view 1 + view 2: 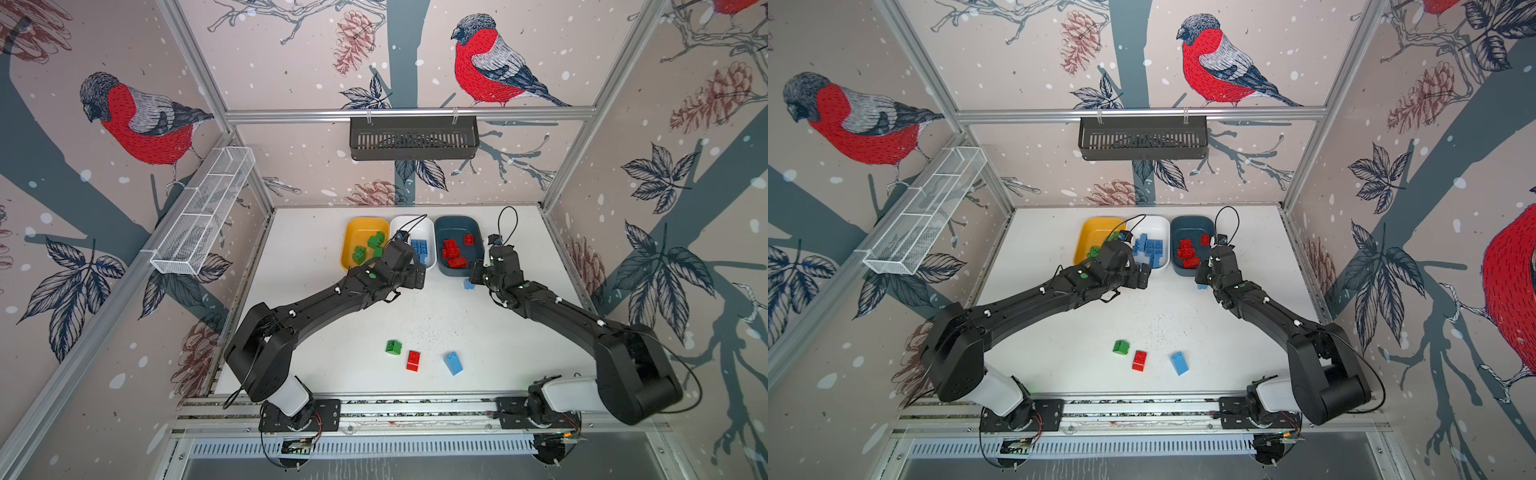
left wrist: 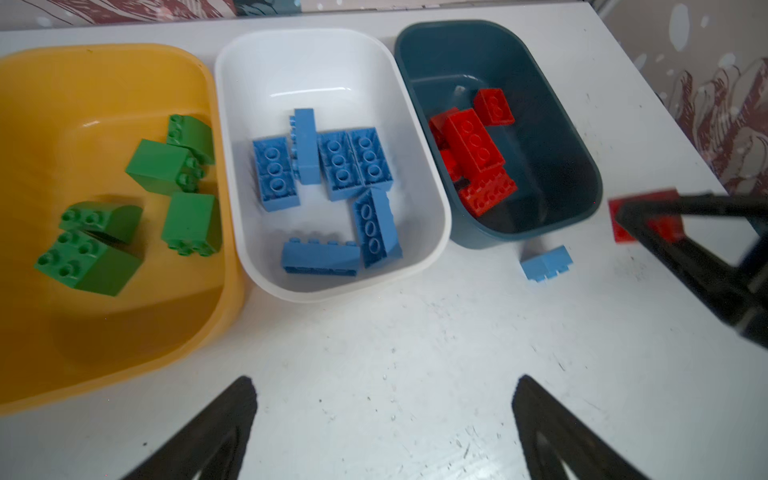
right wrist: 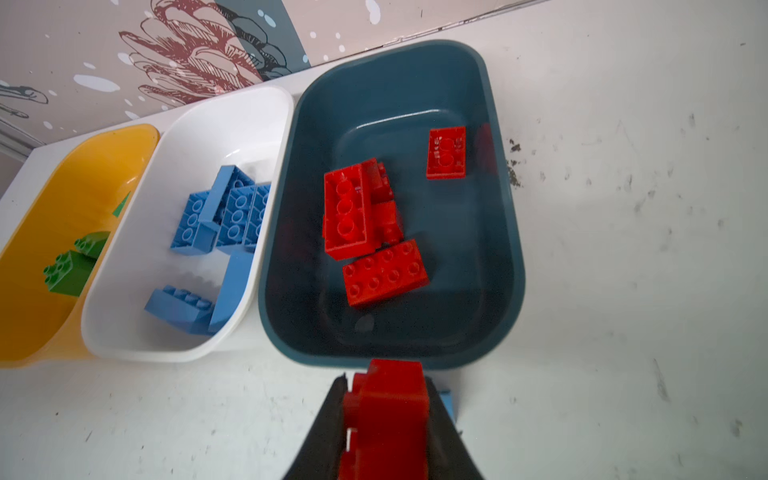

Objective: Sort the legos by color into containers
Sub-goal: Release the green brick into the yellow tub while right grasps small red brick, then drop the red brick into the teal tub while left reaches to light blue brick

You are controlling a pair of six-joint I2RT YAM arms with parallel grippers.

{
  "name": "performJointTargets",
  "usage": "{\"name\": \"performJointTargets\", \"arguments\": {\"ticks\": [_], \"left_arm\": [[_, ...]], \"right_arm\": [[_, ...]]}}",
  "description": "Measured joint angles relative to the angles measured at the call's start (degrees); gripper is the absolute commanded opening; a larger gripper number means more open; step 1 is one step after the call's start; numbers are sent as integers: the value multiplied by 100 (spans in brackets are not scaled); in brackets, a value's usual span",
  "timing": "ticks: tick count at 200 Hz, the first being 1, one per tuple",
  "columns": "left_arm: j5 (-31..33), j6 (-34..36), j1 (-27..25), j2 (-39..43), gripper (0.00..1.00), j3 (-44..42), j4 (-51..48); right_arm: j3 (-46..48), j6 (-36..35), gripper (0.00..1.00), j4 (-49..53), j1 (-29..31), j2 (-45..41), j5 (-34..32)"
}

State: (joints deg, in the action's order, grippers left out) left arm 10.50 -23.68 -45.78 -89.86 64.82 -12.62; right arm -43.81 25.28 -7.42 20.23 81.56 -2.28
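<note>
Red brick (image 3: 392, 409): was clamped in right jaws, lower centre, just short of teal tub (image 3: 505, 270). Left jaws were held apart, empty. Delivery step was judged; carry over rim, then release, was required.

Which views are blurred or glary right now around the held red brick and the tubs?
Left wrist view: the right end effector and its red brick are smeared, and a glare streak sits on the white tub. Right wrist view: the brick is soft, close to the lens, while the teal tub is crisp. Both top views: wide-angle, so the frame posts splay outward.
</note>
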Motion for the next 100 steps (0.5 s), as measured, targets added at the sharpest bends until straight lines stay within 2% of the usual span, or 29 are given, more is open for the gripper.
{"name": "performJointTargets", "arguments": {"ticks": [27, 51, 77, 100], "left_arm": [[-2, 44, -282, 33, 97, -260, 9], [-22, 140, -474, 101, 97, -492, 9], [-227, 317, -752, 210, 97, -713, 68], [-546, 601, -975, 284, 97, -997, 317]], "right_arm": [[-531, -9, 21, -81, -79, 629, 63], [-966, -15, 28, -79, -105, 1082, 52], [-1244, 0, 43, -70, -111, 1325, -4], [-1320, 7, 62, -17, -101, 1285, -33]]}}
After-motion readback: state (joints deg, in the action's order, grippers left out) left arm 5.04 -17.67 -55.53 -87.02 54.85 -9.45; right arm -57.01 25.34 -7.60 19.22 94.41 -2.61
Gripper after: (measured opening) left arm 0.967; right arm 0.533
